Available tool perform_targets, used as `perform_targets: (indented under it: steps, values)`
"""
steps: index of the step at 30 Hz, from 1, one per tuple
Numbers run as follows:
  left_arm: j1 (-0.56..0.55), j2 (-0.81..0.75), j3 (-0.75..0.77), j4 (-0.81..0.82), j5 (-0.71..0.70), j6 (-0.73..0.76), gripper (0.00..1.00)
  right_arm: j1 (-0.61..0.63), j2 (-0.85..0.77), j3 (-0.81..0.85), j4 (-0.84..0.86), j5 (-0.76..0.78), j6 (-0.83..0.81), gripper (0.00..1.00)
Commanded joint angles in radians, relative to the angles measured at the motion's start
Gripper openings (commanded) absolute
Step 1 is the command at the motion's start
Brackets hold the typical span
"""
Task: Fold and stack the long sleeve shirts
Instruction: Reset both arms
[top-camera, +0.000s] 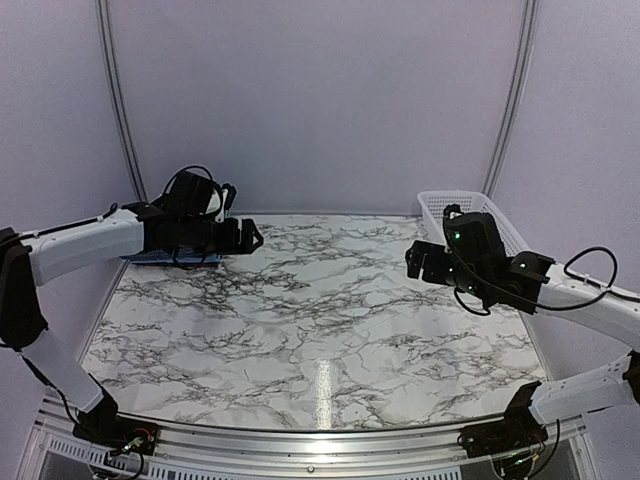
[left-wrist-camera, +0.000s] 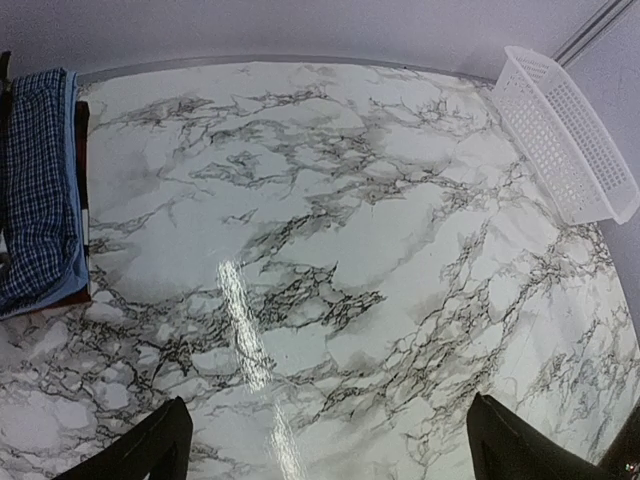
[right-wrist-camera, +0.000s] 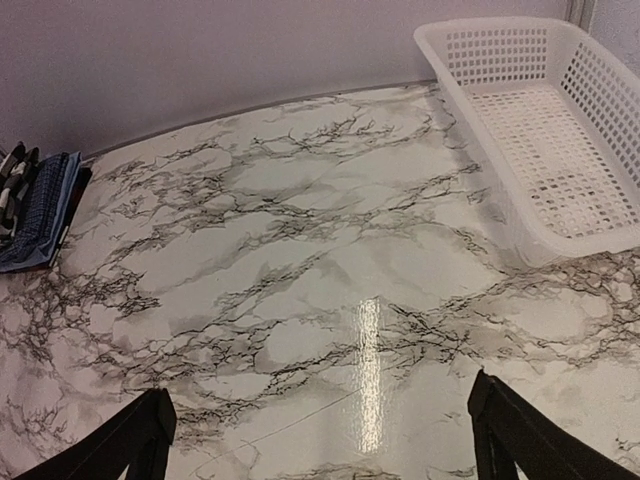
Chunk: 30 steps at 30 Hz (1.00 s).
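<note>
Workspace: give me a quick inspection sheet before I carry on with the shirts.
Surface: marble-pattern table, bare in the middle, with a glare streak.
Job's things: folded shirts stacked at the far left edge, a dark blue checked one on top.
Clutter: white mesh basket at the far right, empty.
Grippers: left gripper and right gripper both open, above the table, holding nothing.
Cables: black cables looped at both wrists, off the surface.
Surroundings: plain pale walls; nothing else seen.
</note>
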Motion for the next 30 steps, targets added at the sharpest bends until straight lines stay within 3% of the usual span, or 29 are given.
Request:
perform_targets:
  steps: [1,10,20,30]
  values:
    - [-0.026,-0.145,-0.135,0.119,-0.048,-0.037,0.99,-0.006,0.026,0.066,0.018,0.065,-0.034,0.99]
    - [-0.041,-0.336,-0.302,0.191,-0.135,-0.041,0.99,-0.005,-0.008,0.045,0.058,0.089,-0.062,0.98]
    - [-0.041,-0.371,-0.351,0.216,-0.150,-0.064,0.99,-0.001,-0.105,-0.039,0.154,0.105,-0.119,0.99]
    - [-0.041,-0.383,-0.373,0.243,-0.159,-0.069,0.99,-0.001,-0.120,-0.060,0.146,0.114,-0.135,0.98]
